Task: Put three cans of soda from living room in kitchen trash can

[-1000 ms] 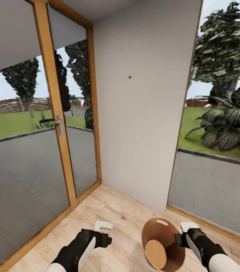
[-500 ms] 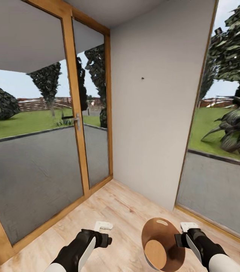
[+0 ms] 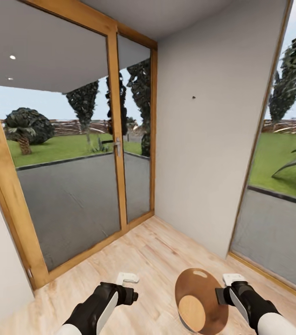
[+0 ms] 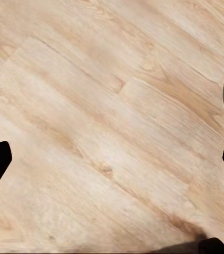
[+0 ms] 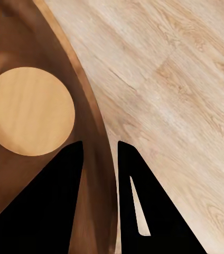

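My view has swung left along the glass door (image 3: 69, 186); right fingers (image 5: 72, 174) pinch the empty bin's (image 3: 199, 298) rim, left gripper (image 3: 128, 279) spread.

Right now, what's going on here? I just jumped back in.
The right gripper is shut on the rim of the round bucket-like bin with a coppery-brown inner wall, carrying it above the light wood plank floor. The bin looks empty. The left gripper is open and holds nothing. The robot faces a grey wall between a wood-framed glass door and a window.
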{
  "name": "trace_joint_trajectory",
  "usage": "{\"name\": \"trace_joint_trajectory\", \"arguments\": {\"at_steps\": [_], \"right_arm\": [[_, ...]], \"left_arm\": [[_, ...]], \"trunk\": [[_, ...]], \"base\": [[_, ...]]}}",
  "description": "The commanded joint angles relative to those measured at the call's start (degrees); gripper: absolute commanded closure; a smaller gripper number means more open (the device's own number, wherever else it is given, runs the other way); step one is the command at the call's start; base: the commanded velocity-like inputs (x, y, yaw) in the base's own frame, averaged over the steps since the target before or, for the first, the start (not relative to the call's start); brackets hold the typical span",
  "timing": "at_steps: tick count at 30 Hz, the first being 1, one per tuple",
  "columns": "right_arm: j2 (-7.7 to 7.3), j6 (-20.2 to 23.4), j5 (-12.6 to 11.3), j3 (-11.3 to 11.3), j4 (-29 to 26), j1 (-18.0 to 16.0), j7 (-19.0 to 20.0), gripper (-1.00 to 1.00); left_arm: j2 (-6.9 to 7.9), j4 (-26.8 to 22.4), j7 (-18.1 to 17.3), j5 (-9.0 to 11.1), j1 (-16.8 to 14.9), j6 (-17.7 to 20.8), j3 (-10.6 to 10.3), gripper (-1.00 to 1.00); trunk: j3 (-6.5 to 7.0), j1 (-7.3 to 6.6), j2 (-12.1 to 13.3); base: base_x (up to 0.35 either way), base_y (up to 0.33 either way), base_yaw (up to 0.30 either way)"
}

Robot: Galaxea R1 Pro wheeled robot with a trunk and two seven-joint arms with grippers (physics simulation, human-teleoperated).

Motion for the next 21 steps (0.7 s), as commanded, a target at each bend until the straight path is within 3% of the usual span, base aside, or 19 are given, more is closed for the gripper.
{"name": "trace_joint_trajectory", "arguments": {"at_steps": [1, 6, 14, 21], "right_arm": [[-0.01, 0.0, -0.33, -0.12, -0.05, -0.03, 0.21, 1.0], [0.0, 0.0, -0.33, -0.12, -0.05, -0.03, 0.21, 1.0], [0.07, 0.0, -0.33, -0.04, -0.05, -0.03, 0.21, 1.0], [0.16, 0.0, -0.33, -0.04, -0.05, -0.03, 0.21, 1.0]], "left_arm": [[0.0, 0.01, 0.01, 0.0, 0.0, 0.0, 0.0, -1.0], [0.0, -0.01, -0.02, 0.0, 0.0, 0.0, 0.0, -1.0], [0.02, 0.0, -0.1, 0.0, 0.0, -0.17, 0.0, -1.0], [0.0, 0.0, -0.11, 0.0, 0.0, -0.18, 0.0, -1.0]], "trunk": [[0.01, 0.0, -0.01], [0.01, 0.0, -0.01], [0.01, 0.0, -0.01], [0.01, 0.0, -0.01]], "base": [[-0.334, -0.079, 0.253], [-0.322, -0.03, 0.253], [-0.106, -0.002, 0.253], [-0.26, 0.045, 0.253]]}}
